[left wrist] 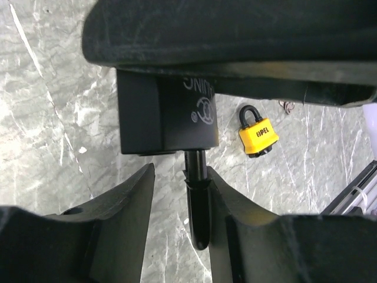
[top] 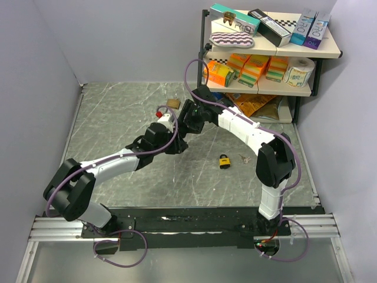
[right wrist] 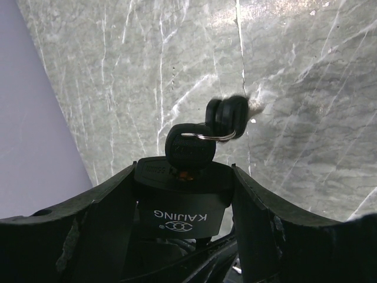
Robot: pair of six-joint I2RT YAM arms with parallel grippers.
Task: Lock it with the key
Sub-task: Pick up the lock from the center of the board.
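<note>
Right wrist view: I am gripping the black padlock (right wrist: 179, 203) in my right claw (right wrist: 184, 177), fingers pressing on both its sides, keyhole end pointing away from my wrist.
Key (right wrist: 188, 147): sitting in the keyhole of the black padlock, black head sticking out; a ring of spare keys (right wrist: 230, 117) is hanging off it, blurred.
Left claw (left wrist: 179, 177): partly spread and straddling the black padlock's shackle, at the end opposite the key; one finger (left wrist: 235, 200) is seeming to touch the shackle, the other is showing a gap, so I am not yet pinching anything.
Why held so: I am holding the black padlock up off the worktop (right wrist: 294, 88) so the shackle is within reach of my other arm, and so the body is not twisting when the key turns.
Shackle: in plain view between my left claw's fingers; I cannot tell whether it is pushed home.
Yellow padlock (left wrist: 257, 135): lying on the worktop well apart from the black padlock, loose keys (left wrist: 287, 106) just beside it; I am judging it no part of this step.
Step in hand: I am judging it to be pinching the shackle with my left claw.
Risk: an off-centre pinch slipping, or the ring snagging a finger.
</note>
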